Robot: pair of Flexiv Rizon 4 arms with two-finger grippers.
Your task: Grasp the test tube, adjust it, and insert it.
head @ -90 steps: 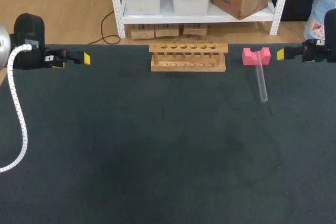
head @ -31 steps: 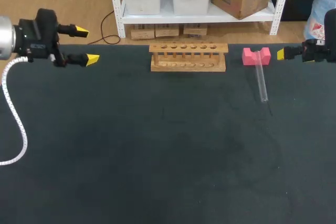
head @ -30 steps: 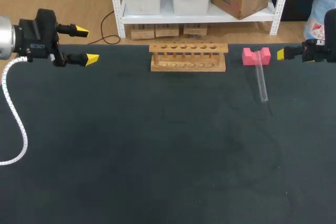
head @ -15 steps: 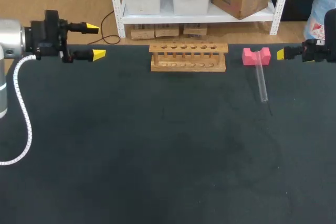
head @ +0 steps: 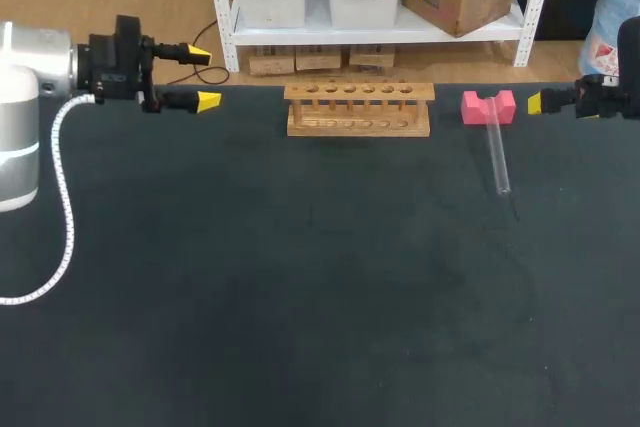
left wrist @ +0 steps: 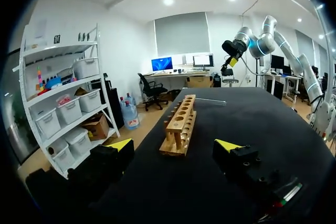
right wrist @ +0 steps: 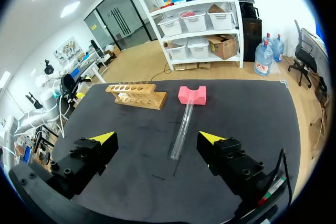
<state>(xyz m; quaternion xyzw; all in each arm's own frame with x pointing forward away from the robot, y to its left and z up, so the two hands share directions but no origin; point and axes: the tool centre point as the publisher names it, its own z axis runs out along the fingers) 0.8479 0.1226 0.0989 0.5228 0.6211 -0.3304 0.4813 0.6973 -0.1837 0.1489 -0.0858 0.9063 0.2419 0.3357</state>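
A clear test tube (head: 497, 154) lies on the dark table with its far end resting in a pink block (head: 488, 106). The wooden rack (head: 359, 109) stands at the far middle, its holes empty. My left gripper (head: 204, 77) hangs open left of the rack, nothing between its fingers; in its own view it (left wrist: 175, 145) faces the rack's end (left wrist: 181, 124). My right gripper (head: 537, 102) hovers right of the pink block. From the right wrist, that gripper (right wrist: 156, 138) stands open with the tube (right wrist: 184, 128) ahead, the block (right wrist: 192, 94) beyond it.
The black mat (head: 300, 277) covers the whole table, its far edge just behind the rack. A white cable (head: 62, 207) droops from my left arm over the table's left side. The rack (right wrist: 136, 94) sits left of the pink block in the right wrist view.
My left gripper has moved right along the far edge toward the rack, staying open. The right arm, the tube and the block have not moved.
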